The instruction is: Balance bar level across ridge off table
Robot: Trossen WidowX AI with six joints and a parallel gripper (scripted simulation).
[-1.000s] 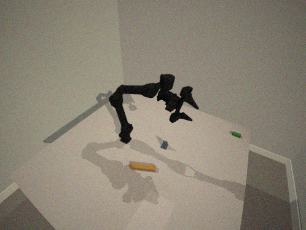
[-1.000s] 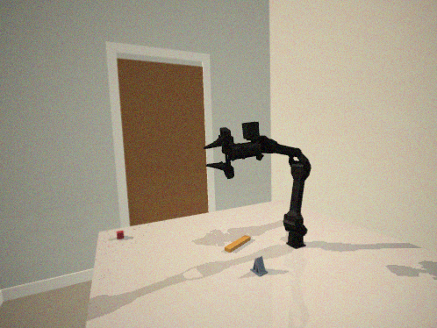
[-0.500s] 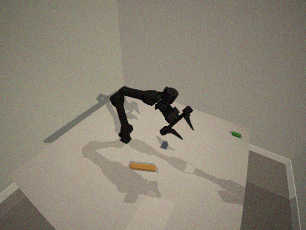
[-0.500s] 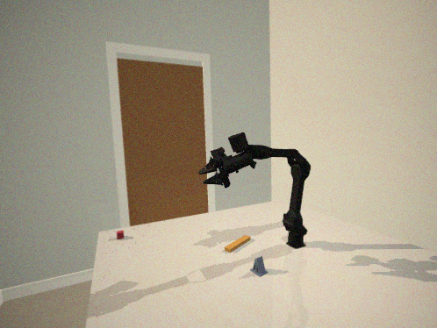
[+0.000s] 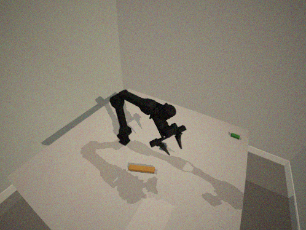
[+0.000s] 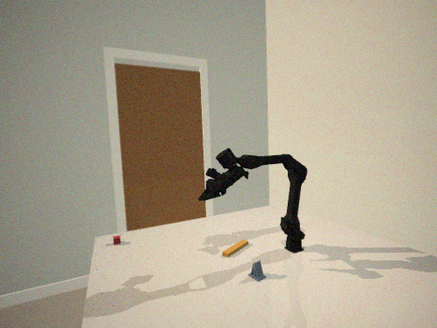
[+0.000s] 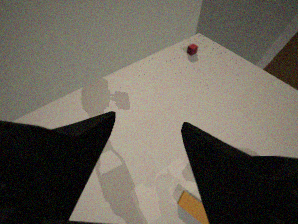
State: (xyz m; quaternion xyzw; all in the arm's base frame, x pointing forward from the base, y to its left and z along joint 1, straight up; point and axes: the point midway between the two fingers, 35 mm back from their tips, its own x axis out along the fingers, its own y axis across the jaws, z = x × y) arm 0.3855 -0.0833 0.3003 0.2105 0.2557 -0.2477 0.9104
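So the gripper (image 6: 204, 196) is hanging in the air with its jaws apart and nothing between them, tilted down toward the table (image 6: 373, 303), my guess is it's lining up to grab the bar (image 6: 235, 247), which lies flat on the table near the arm's base and well apart from the ridge (image 6: 258, 270). Count-wise: one orange bar, one blue-grey ridge, one red cube (image 6: 117, 239) by the far edge, one green block (image 5: 235, 135) off to the side
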